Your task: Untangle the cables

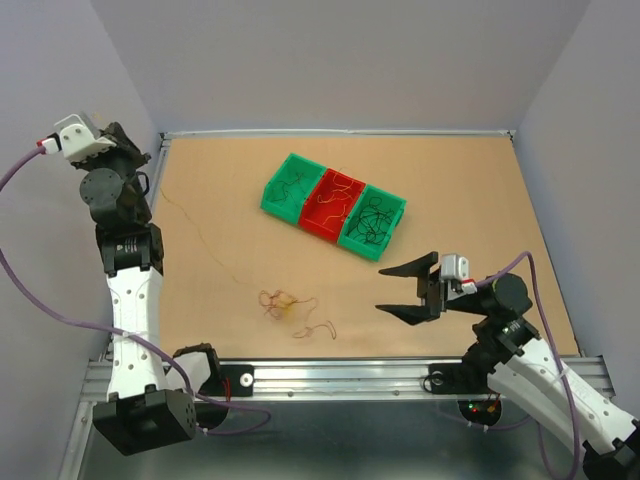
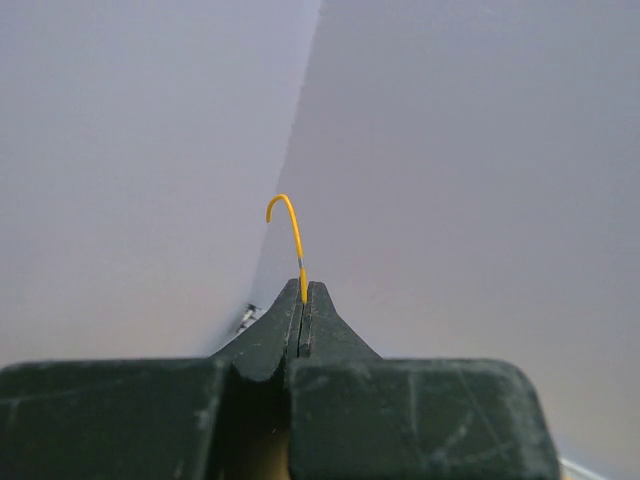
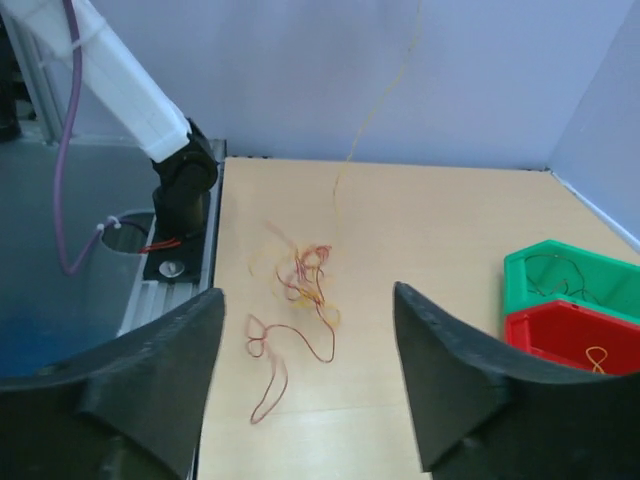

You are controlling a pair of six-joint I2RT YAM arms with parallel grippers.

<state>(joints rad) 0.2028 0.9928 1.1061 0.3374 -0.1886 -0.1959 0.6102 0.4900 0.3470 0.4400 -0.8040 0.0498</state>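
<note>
Finds the left gripper (image 2: 303, 292) clenched, jaws pressed together on a yellow strand (image 2: 290, 225) whose hooked end stands up past the fingertips against the pale wall; places this gripper raised at the far left corner of the table (image 1: 470, 190) in the top view; traces the strand as a faint line slanting from there down to the tangle (image 1: 283, 303); locates the tangle, a small knot of yellow, orange and red cables, on the table near its front edge, left of centre, between the two arm bases; notes a loose red strand (image 1: 318, 328) curled just beside it on the near right; cannot tell whether the two touch; finds the right gripper (image 1: 397, 290) released, jaws spread wide, holding nothing, held above the table to the right of the tangle and pointing toward it; confirms in the right wrist view both fingers (image 3: 150, 380) apart, with the tangle lying on the table beyond them; records three bins touching in a diagonal row toward the far middle of the table, namely left green bin (image 1: 280, 212), red bin (image 1: 320, 232) and right green bin (image 1: 360, 248); sees dark strands in both green bins and orange-yellow strands in the red bin.
</note>
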